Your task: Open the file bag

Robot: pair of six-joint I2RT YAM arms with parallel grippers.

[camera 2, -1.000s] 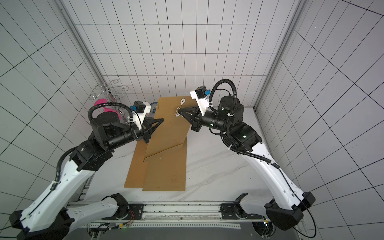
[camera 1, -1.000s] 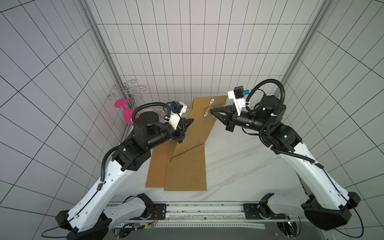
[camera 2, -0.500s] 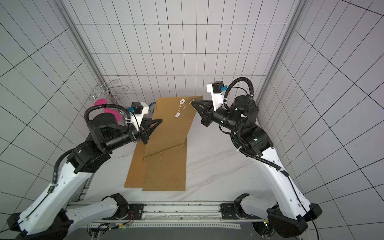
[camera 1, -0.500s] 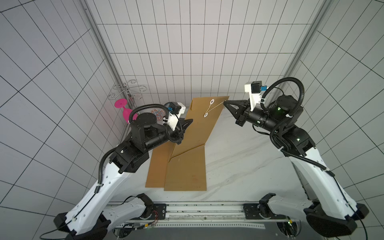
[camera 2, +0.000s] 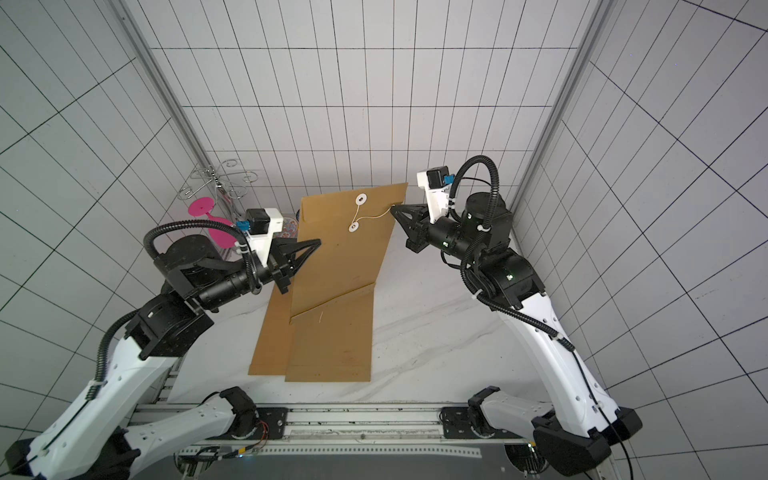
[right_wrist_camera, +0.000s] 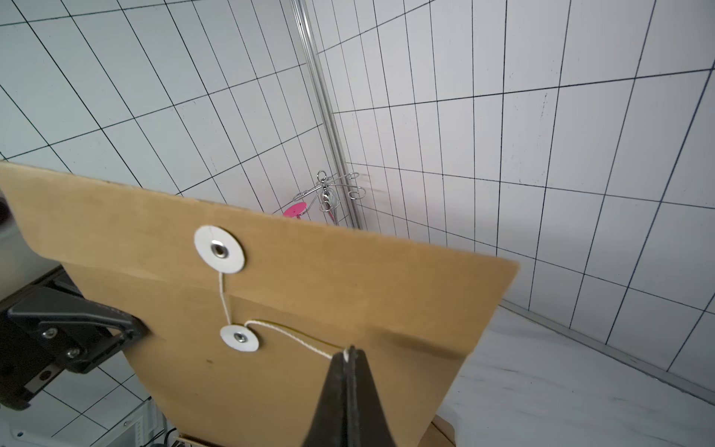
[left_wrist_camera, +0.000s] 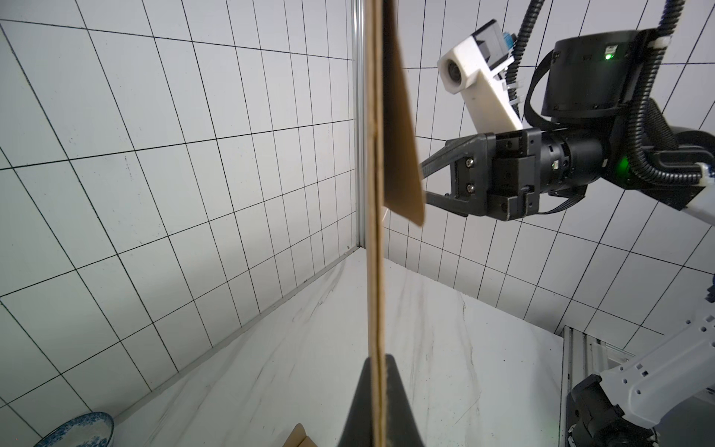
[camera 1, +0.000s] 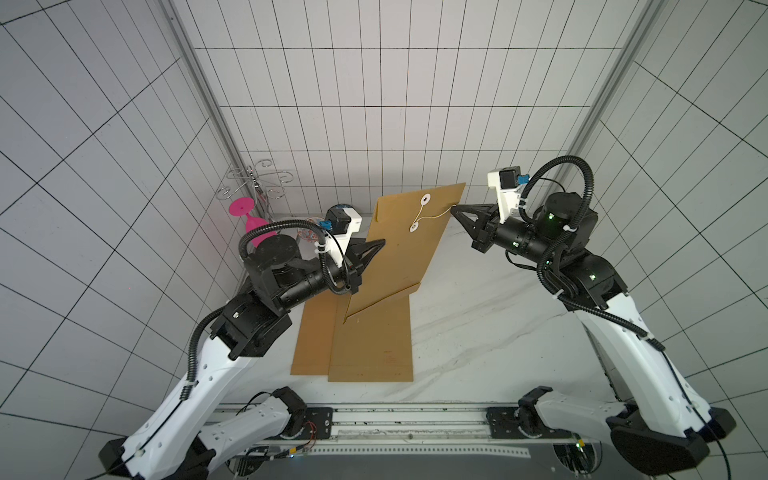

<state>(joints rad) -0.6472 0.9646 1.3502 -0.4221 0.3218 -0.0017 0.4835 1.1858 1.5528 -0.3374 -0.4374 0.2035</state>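
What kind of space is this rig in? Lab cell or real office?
Probably a robot test cell, not an office: white gridded wall panels on three sides, a marble-patterned tabletop, and the left arm and right arm mounted on an aluminium rail at the front.

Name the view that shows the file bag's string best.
Right wrist view: close up, the string runs from the lower disc into the right gripper, fingers shut on it. Both top views show only a thin line. The left wrist view sees the file bag edge-on, string hidden.
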